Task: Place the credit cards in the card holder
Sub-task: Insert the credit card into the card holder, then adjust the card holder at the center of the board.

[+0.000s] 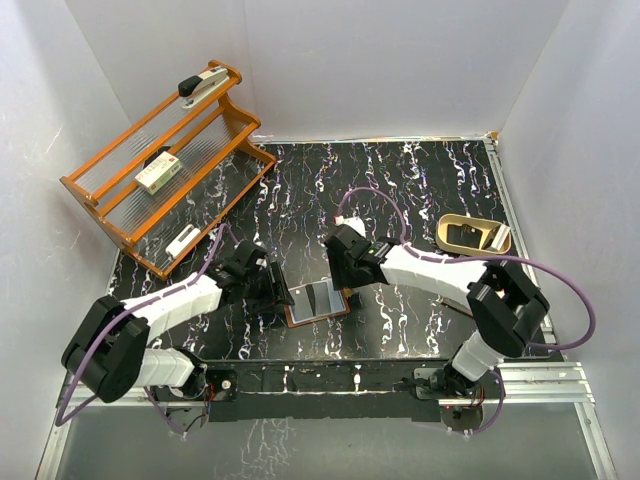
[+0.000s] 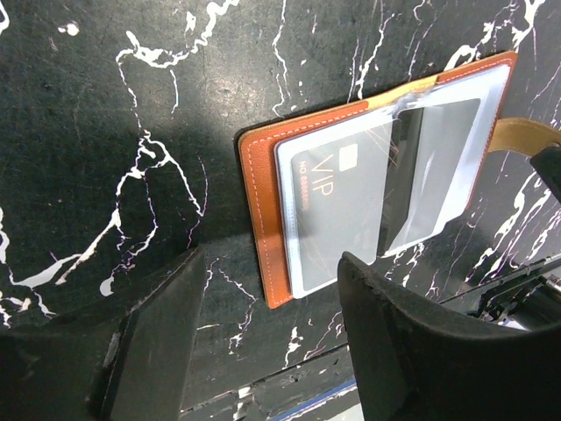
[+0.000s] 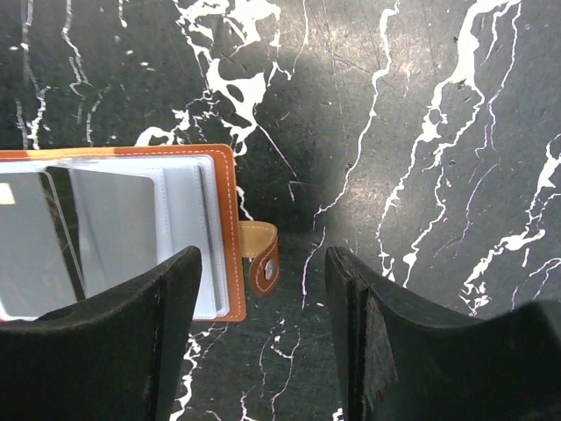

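The brown leather card holder (image 1: 318,301) lies spread open on the black marble table between my two arms. In the left wrist view a grey credit card (image 2: 337,206) marked VIP sits inside a clear pocket of the card holder (image 2: 261,197), and a second card (image 2: 436,167) shows under a raised clear sleeve. My left gripper (image 2: 272,329) is open just short of the holder's near corner, holding nothing. In the right wrist view the card holder (image 3: 226,228) shows its snap tab (image 3: 264,257) curling off the edge. My right gripper (image 3: 263,338) hangs open over the tab, holding nothing.
An orange wooden rack (image 1: 115,215) stands at the back left with a stapler (image 1: 200,82), a white-and-green box (image 1: 160,174) and a small white item (image 1: 182,241). A tan curved object (image 1: 473,233) lies at the right. White walls enclose the table.
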Robot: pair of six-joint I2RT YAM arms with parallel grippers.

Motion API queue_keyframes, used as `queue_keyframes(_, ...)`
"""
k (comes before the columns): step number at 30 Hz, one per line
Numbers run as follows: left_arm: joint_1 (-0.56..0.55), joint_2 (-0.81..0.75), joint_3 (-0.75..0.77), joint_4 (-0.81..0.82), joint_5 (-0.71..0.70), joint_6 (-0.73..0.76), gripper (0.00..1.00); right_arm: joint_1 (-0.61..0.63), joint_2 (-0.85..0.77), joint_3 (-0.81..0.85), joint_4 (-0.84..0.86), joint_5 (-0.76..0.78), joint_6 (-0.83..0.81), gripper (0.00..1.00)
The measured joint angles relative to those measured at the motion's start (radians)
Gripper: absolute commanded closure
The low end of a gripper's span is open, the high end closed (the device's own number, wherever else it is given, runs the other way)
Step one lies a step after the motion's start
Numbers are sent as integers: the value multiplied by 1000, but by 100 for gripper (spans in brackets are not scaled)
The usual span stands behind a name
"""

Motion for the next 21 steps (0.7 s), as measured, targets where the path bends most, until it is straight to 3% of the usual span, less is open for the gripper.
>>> queue_keyframes(4,0,15,-4,21,6,-11,42,-2,35,-18,14,-1,-15,55)
queue_keyframes(10,0,40,-4,72,49,-34,55,-7,85,-40,42,-24,-24,85)
queue_keyframes(16,0,44,-1,134,136,-67,66,-7,71,-77,90,-55,-11,92)
queue_keyframes(21,0,16,-1,186,198,-98,66,-10,39,-119,127,-82,15,96)
